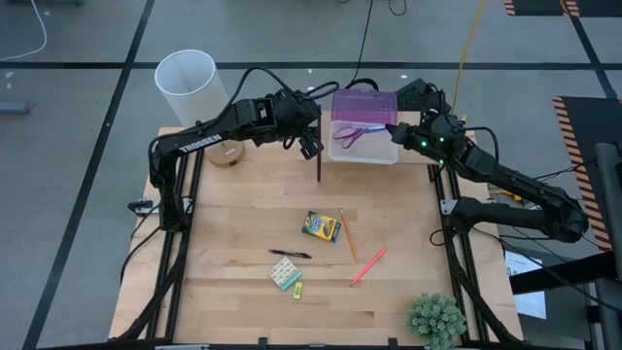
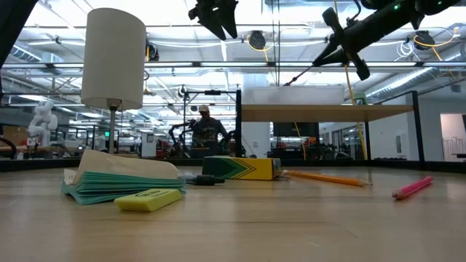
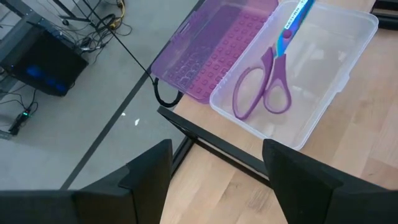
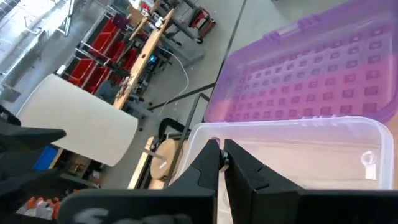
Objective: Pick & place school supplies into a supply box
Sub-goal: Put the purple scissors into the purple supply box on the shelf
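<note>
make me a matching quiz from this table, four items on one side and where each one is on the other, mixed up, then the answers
Items:
1. scissors
2. crayon box
3. pink pen
4. left gripper

Places:
A. lying on the bare wood, right of the orange pencil
B. inside the supply box
C. in the air just left of the supply box, fingers open
D. on the wood, just left of the orange pencil

Pairs: 1-B, 2-D, 3-A, 4-C

Grey floor [image 1: 78, 107] with black lines, bright ceiling lights [image 2: 51, 33], workbenches beyond
</note>
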`<state>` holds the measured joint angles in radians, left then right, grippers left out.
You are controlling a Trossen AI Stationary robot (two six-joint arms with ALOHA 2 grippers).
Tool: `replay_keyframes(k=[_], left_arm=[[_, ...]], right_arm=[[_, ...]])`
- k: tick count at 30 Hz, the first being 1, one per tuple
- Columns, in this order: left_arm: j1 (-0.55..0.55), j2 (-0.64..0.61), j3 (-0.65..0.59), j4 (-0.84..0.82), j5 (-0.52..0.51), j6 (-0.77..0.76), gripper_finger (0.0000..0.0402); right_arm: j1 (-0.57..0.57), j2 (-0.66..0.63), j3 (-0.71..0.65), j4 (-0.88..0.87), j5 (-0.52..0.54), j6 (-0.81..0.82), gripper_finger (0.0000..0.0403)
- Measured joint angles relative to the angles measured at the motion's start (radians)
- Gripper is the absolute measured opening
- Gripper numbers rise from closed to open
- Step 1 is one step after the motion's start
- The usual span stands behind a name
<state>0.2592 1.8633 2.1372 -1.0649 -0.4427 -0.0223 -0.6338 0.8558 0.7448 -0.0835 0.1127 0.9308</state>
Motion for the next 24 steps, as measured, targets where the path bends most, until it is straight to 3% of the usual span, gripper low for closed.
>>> replay_keyframes(k=[12,24], left_arm=[[0.0,0.0,0.0,0.028,0.0,0.0,0.025],[0.006,0.0,0.0,0.029,0.0,-0.003,0.025]], right_arm=[[0.0,0.004,0.0,-0.009,0.02,-0.031,0.0018],[0.0,0.005,0.0,-0.153,-0.04,-0.005,0.011]])
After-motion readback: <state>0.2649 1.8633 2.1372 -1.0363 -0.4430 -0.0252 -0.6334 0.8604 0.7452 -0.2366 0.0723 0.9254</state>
